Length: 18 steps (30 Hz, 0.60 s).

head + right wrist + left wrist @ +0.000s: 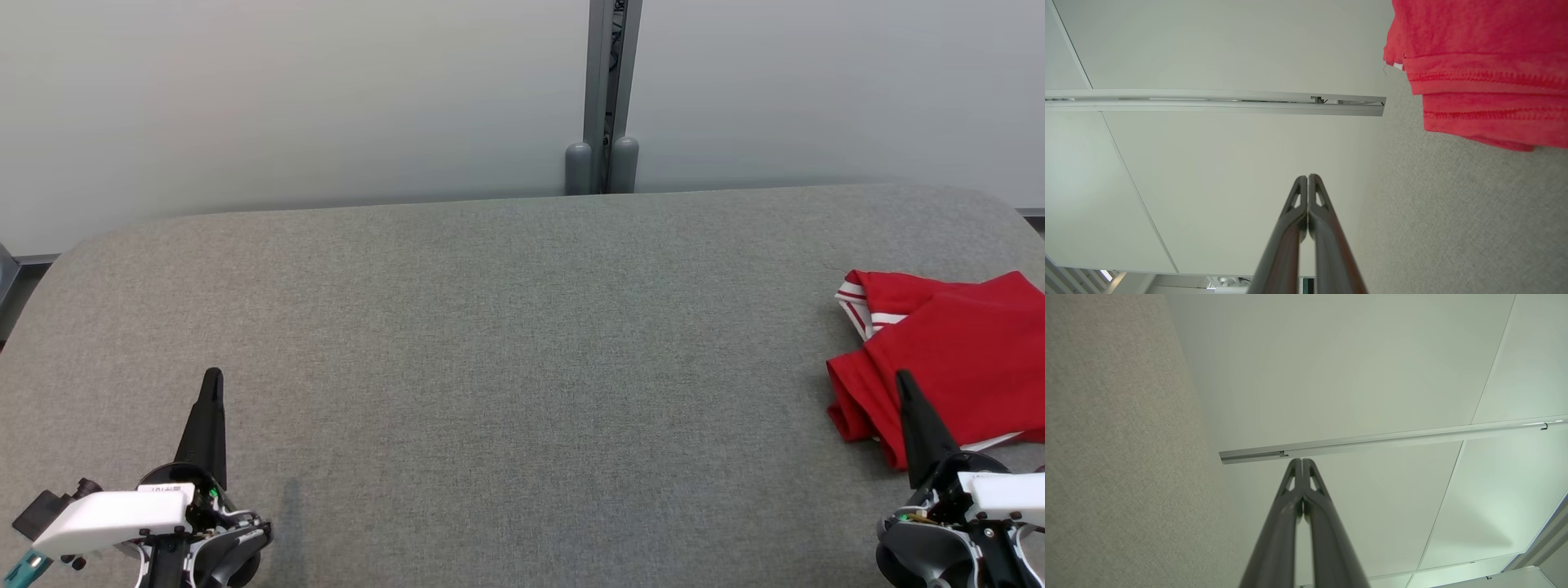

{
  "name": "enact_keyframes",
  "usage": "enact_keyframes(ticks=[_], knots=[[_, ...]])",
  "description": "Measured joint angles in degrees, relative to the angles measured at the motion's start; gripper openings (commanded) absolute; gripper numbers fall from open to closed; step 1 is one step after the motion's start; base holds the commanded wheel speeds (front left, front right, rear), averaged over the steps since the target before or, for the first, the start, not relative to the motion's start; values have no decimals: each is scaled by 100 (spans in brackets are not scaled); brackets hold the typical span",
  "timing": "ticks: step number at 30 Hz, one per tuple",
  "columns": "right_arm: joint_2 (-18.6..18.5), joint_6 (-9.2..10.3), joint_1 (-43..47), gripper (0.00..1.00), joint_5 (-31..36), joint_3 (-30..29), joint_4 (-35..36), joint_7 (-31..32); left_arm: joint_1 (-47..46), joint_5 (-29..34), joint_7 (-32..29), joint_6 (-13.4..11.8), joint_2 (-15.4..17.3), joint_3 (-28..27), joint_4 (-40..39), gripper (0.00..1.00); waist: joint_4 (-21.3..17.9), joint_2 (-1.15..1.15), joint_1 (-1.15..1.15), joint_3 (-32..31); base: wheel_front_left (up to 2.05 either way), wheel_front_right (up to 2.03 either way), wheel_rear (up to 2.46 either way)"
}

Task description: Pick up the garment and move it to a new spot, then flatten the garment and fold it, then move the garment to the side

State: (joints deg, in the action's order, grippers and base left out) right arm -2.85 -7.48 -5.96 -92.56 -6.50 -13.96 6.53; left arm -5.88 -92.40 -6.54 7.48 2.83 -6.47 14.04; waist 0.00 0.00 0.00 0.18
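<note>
At the near edge of the grey fabric worktop [522, 343], close to its near-left corner, the left end effector [212, 377] hovers with its two long dark fingers pressed together into a single point. It holds nothing, and the fingers aim toward the far edge. The left wrist view shows the same pair meeting at the tips, with the textured cloth surface running alongside.

Toward the near-right corner, the right end effector [904, 380] is drawn together in the same way, tips touching and empty. From the head view its point overlaps the near-left part of the garment [971, 343]. The right wrist view shows bare cloth between the fingers and the red fabric, so the two are near but apart.

Further along the right edge lies the garment, red with white stripes on a trim at its far-left corner. It rests in folded layers, stitched hems stacked one over another, and its right side runs out of the head view.

Across the middle and left, the worktop's surface is plain grey weave as far as the rounded far corners. Beyond the far edge a grey post [608, 82] stands upright, with two short rounded stubs at its foot. Behind it rises a pale, plain wall [286, 98], its panels divided by a metal rail [1216, 102].
</note>
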Motion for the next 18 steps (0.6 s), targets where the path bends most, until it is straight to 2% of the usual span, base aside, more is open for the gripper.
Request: enact_keyframes(ticks=[18], knots=[[2,0,0,0,4,-1,0,0,0,0,0,0,-1,-1,0,0,0,0,0,0,0,0,0]])
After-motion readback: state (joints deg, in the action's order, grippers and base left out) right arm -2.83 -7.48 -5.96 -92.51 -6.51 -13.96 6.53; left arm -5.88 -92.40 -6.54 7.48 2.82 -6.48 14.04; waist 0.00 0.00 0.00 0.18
